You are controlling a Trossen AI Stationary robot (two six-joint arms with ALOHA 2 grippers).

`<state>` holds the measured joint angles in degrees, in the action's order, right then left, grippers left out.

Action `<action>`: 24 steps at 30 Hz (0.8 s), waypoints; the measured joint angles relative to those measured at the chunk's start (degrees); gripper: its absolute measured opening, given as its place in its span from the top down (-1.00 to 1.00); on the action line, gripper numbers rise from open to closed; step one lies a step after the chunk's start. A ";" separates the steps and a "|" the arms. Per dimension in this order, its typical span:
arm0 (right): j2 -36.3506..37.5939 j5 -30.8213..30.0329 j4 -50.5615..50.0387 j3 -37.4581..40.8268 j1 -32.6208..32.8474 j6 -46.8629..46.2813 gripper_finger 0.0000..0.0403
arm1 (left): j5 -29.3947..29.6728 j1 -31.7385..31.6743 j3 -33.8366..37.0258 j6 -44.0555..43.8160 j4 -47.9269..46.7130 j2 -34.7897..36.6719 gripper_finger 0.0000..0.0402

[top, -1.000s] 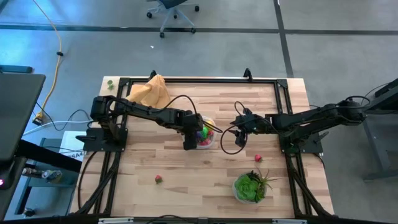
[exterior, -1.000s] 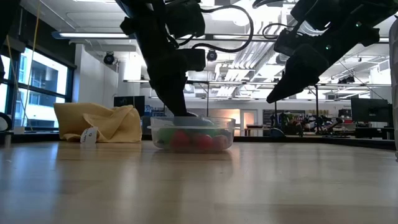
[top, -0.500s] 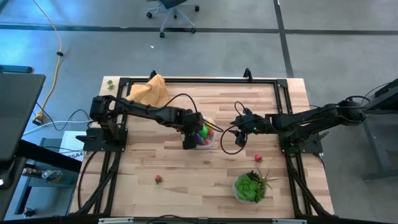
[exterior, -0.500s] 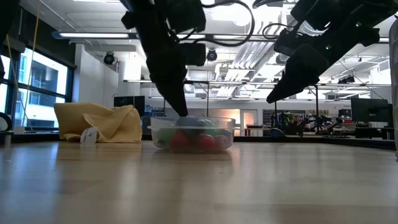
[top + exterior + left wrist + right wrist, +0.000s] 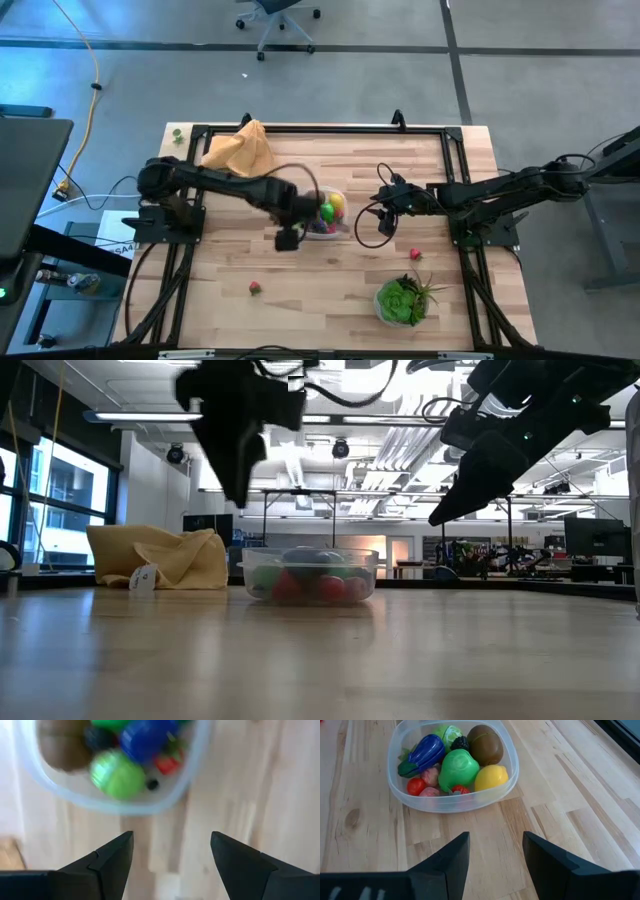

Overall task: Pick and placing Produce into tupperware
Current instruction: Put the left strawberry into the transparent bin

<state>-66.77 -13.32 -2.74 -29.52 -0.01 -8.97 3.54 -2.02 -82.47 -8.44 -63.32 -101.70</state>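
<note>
Left pincer (image 5: pixel 288 238) open and empty, hanging over bare counter (image 5: pixel 330 290) just beside tupperware (image 5: pixel 327 215). Tupperware mid-counter, already loaded with produce (image 5: pixel 457 767). You want next stray: red berry (image 5: pixel 255 288) nearer front edge, so come straight down, jaws either side. Right pincer (image 5: pixel 380 200) open, waiting beside tub. Second berry (image 5: pixel 415 254) near plant (image 5: pixel 402 300). A second ago left pincer was down inside tub; now it's lifted clear.

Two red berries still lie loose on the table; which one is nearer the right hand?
The berry just beside the leafy plant, below the right hand; the other berry lies far left.
</note>
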 joint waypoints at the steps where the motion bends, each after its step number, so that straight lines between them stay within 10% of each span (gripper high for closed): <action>1: 0.00 0.00 0.00 0.00 0.01 0.01 0.13 | 0.26 1.54 0.52 -1.58 -0.72 0.48 -0.26; 15: -0.01 0.01 0.14 0.00 0.00 0.02 0.13 | 7.58 29.15 10.87 -42.96 -1.90 6.79 0.14; 24: -0.01 0.01 0.09 0.00 0.00 0.02 0.13 | 14.90 41.18 10.99 -93.61 -2.47 5.98 0.16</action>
<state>-66.78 -13.32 -2.65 -29.52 -0.01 -8.95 18.44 39.16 -71.48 -102.06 -65.79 -95.72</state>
